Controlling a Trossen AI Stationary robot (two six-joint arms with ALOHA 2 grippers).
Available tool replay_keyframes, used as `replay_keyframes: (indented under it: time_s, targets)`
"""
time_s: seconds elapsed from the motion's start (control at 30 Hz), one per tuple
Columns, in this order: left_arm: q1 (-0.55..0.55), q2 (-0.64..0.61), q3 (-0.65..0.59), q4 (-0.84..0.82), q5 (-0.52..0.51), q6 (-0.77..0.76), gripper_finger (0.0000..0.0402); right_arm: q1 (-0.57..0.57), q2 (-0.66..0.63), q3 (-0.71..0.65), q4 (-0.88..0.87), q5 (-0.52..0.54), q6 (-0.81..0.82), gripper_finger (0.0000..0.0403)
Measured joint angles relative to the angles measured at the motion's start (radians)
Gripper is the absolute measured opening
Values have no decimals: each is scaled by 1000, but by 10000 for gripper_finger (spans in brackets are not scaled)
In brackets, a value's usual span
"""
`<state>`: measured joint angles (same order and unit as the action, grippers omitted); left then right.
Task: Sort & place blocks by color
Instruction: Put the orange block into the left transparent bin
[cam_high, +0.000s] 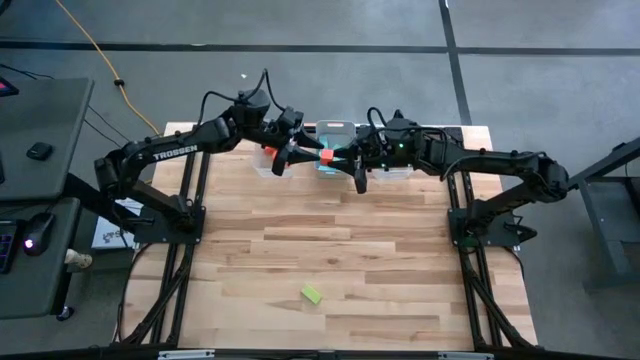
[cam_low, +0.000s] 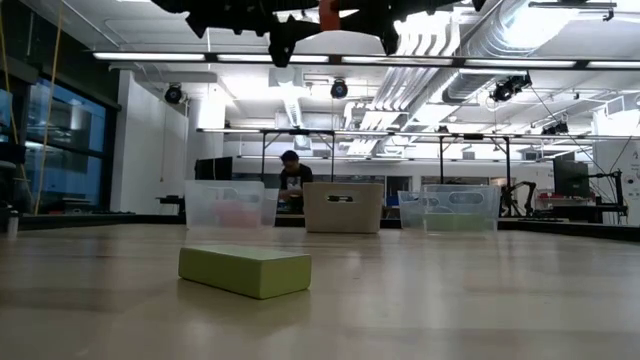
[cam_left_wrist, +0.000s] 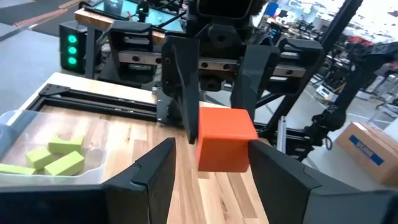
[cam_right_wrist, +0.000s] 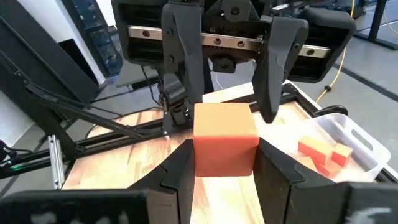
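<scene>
Red-orange solid cube (cam_right_wrist: 225, 140) hangs in mid-air at upper centre of the high view, above the far edge of the wooden desk (cam_high: 350, 250). We see the right gripper (cam_right_wrist: 224, 171) with its fingers pinching the cube's two sides. The left gripper (cam_left_wrist: 211, 168) faces it, fingers spread around the cube with a gap showing on one side. We judge this a handover. To do it well, centre the left fingers on the free faces, close fully, and only then release the right. Then go to the clear plastic bin with orange blocks (cam_right_wrist: 367, 146), not the clear bin of green ones (cam_left_wrist: 18, 118). One yellow-green bar block (cam_high: 312, 294) lies on the desk at lower centre.
</scene>
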<state>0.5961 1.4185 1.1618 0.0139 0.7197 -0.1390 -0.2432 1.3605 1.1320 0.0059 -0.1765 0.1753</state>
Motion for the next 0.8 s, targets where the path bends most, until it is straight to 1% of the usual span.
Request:
replay_keyframes:
  time_s: [0.33, 0.57, 0.8]
  targets:
    - [8, 1, 0, -44, 27, 18, 182, -3, 5, 0, -5, 12, 3, 109]
    - [10, 1, 0, -40, 28, 19, 182, -2, 4, 0, 15, 2, 28, 108]
    - [8, 1, 1, -14, 27, 13, 182, 26, 24, -1, 21, 8, 33, 108]
